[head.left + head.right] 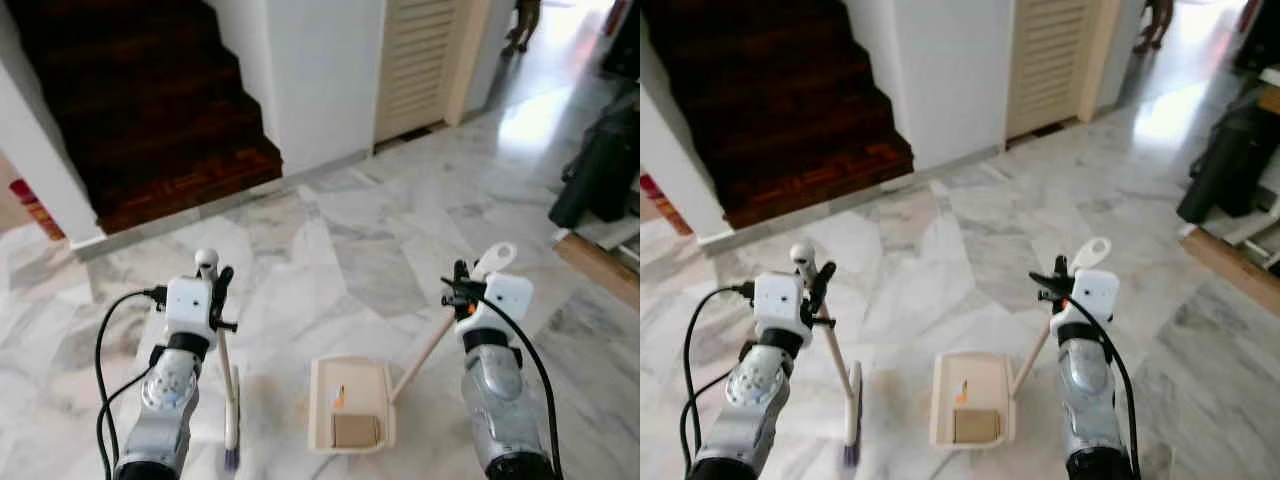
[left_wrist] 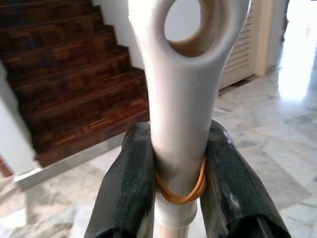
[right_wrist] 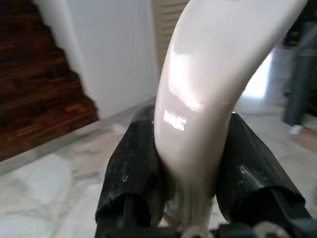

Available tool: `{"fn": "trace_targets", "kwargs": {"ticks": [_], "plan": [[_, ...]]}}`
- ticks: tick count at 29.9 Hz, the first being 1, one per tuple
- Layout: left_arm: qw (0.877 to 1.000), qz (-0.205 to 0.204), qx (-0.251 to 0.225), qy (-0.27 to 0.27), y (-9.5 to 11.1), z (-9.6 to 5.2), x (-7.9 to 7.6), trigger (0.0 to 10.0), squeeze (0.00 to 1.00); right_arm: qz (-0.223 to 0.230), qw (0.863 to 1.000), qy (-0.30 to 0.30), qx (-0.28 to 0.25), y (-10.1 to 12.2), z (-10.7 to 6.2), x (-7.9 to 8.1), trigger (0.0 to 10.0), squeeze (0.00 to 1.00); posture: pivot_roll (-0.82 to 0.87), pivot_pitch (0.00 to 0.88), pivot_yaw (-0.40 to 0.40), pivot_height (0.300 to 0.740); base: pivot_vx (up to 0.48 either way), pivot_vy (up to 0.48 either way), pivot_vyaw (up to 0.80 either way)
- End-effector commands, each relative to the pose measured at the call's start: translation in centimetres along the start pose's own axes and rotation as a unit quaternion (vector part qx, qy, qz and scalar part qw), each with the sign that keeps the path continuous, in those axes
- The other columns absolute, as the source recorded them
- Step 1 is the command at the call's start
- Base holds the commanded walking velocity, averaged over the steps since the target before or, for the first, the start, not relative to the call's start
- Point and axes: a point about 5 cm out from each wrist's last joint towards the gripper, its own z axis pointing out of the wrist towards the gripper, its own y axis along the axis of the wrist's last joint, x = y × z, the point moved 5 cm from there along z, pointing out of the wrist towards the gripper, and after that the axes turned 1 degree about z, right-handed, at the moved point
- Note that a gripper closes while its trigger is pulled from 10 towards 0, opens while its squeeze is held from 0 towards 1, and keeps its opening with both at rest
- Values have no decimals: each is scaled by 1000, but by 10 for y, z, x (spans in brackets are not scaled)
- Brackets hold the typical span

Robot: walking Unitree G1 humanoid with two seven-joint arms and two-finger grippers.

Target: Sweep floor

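My left gripper [image 1: 214, 283] is shut on the white handle of a broom [image 1: 228, 390], whose brush end rests on the marble floor [image 1: 340, 250] just ahead of me. In the left wrist view the two black fingers [image 2: 126, 193] clamp the broom handle [image 2: 183, 124] below its hanging hole, over an orange rubber band. My right gripper [image 1: 462, 290] is shut on the cream handle of a dustpan [image 1: 350, 405]. The pan lies flat on the floor between my arms and holds a brown cardboard scrap [image 1: 355, 430] and a small orange bit. The right wrist view shows the dustpan handle [image 3: 208, 99] squeezed between the fingers [image 3: 133, 173].
A dark wooden staircase [image 1: 150, 110] rises at the far left beside a white wall [image 1: 320, 80]. A louvred door [image 1: 420, 60] stands beyond. A black bag [image 1: 600, 170] and a wooden ledge [image 1: 600, 265] sit at the right. The legs [image 1: 522, 25] of dark wooden furniture show far down the bright hallway.
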Motion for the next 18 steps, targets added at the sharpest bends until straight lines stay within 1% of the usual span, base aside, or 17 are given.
{"fn": "trace_targets", "kwargs": {"ticks": [1, 7, 18], "plan": [[1000, 5, -24, 0, 15, 3, 2, 10000, 0, 17, 999, 7, -31, 18, 5, 7, 10000, 0, 84, 0, 53, 740, 0, 319, 0], [1000, 4, -25, 1, 15, 2, 1, 10000, 0, 18, 999, 16, -30, 19, 8, 13, 10000, 0, 91, 0, 47, 740, 0, 322, 0], [1000, 2, -20, 4, 15, 2, 0, 10000, 0, 22, 999, 18, -24, 18, 9, 15, 10000, 0, 98, 0, 41, 740, 0, 325, 0]]}}
